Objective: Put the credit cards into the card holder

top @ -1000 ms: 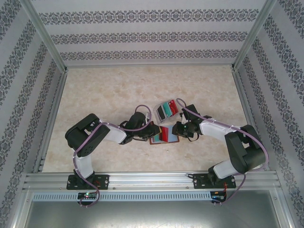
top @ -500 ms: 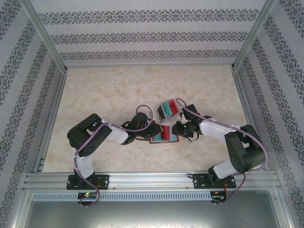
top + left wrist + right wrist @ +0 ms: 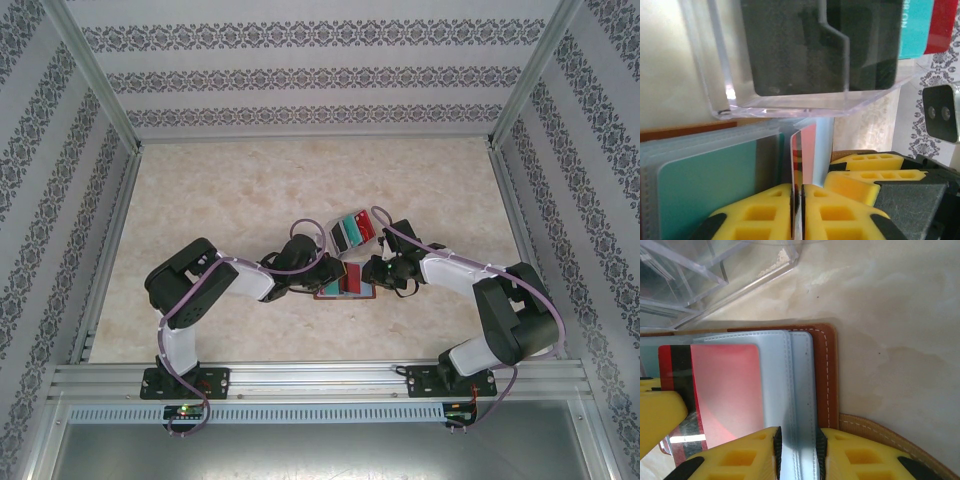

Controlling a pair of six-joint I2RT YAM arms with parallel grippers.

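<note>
We see the left gripper pinching a red card at the holder, whose clear sleeve the right gripper clamps (tray just beyond, toward the table's far edge).

clear tray: mid-table | table: beige marble top | walls: patterned stripes

My yellow finger pads are showing against black casing. The red card is carrying a black stripe. The card holder is showing reddish-brown leather, pale stitching and frosted grey sleeves, with a teal card glowing through one. The table is looking cream and faintly marbled. The walls are wearing grey damask bands on white.
</note>
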